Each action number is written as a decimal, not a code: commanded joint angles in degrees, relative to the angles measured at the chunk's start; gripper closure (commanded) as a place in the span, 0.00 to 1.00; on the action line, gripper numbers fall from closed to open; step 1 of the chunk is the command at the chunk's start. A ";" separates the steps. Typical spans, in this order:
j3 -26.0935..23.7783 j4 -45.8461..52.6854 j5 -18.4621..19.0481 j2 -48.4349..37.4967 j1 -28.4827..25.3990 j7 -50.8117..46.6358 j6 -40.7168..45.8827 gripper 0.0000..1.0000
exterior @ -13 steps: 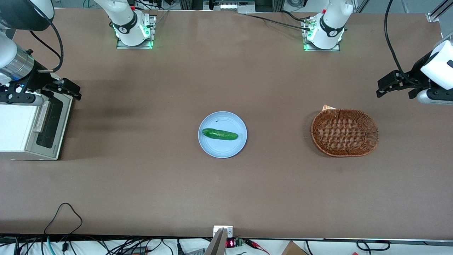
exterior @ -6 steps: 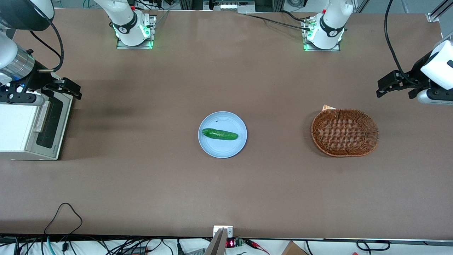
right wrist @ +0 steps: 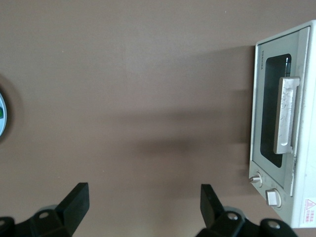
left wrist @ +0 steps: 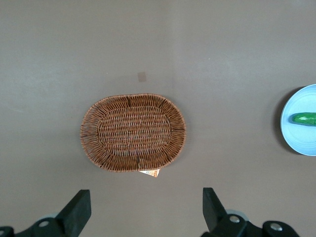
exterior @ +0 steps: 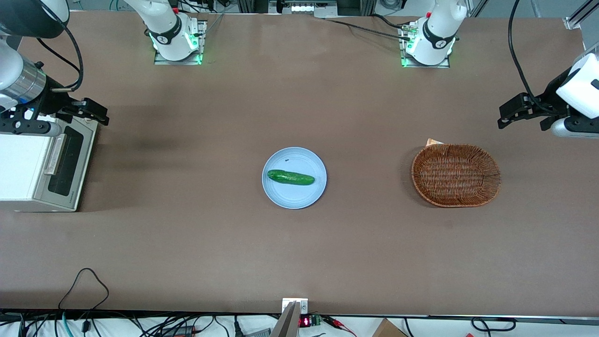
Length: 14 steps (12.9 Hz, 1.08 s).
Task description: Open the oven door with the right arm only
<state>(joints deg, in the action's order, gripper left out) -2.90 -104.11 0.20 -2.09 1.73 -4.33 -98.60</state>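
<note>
Shifted slightly since before, the gripper hangs with jaws spread wide, above the closed oven door, its handle untouched.

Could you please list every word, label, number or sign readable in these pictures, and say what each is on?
"TOSHIBA", faintly, on the frame of the oven door.
Red warning triangle label on the oven: text too small to read.
Red digits on a small display at the table edge: unreadable.
The gripper, above the oven: no markings; jaws open.
</note>
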 commanded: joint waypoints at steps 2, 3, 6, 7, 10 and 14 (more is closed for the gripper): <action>0.09 1.71 -0.99 -0.37 0.73 0.55 1.30 0.00; 0.35 2.15 -0.99 -0.28 0.73 0.46 1.30 0.00; 0.35 2.15 -0.99 -0.19 0.73 0.73 1.39 0.00; 0.35 2.15 -0.99 -0.28 0.64 0.90 2.00 0.00; 0.27 2.33 -0.90 -0.10 0.64 0.90 2.62 0.66; 0.09 2.33 -0.29 -0.02 0.46 1.08 3.06 0.97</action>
<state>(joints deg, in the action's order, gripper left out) -2.45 -102.65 0.20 -2.14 1.97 -4.17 -96.83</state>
